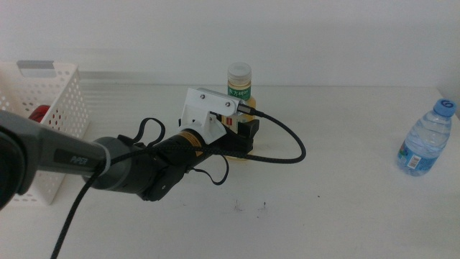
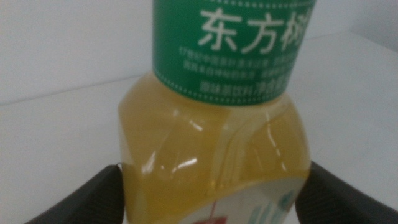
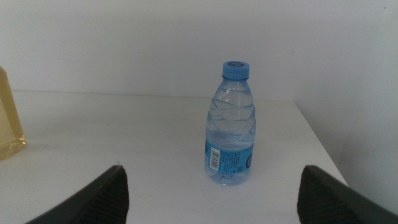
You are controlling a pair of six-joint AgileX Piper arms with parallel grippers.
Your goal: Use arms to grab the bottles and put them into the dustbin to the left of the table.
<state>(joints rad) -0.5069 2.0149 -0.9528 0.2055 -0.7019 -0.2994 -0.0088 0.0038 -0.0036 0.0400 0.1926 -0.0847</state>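
The yellow tea bottle (image 1: 239,80) with white cap and green neck label stands upright mid-table. My left gripper (image 1: 243,135) is open, with its jaws on either side of the bottle's lower body; the bottle (image 2: 211,155) fills the left wrist view between the jaws. The small clear blue-capped water bottle (image 1: 425,138) stands upright at the far right. My right gripper (image 3: 211,202) is open and empty, facing the water bottle (image 3: 231,124) from some way off; it is out of the middle view. The white perforated dustbin (image 1: 68,93) stands at the left, with a red can (image 1: 39,114) inside.
A thick black cable (image 1: 287,137) loops from the left wrist over the table to the right of the tea bottle. The table's right edge (image 1: 449,93) lies just to the right of the water bottle. The tea bottle's edge also shows in the right wrist view (image 3: 9,118).
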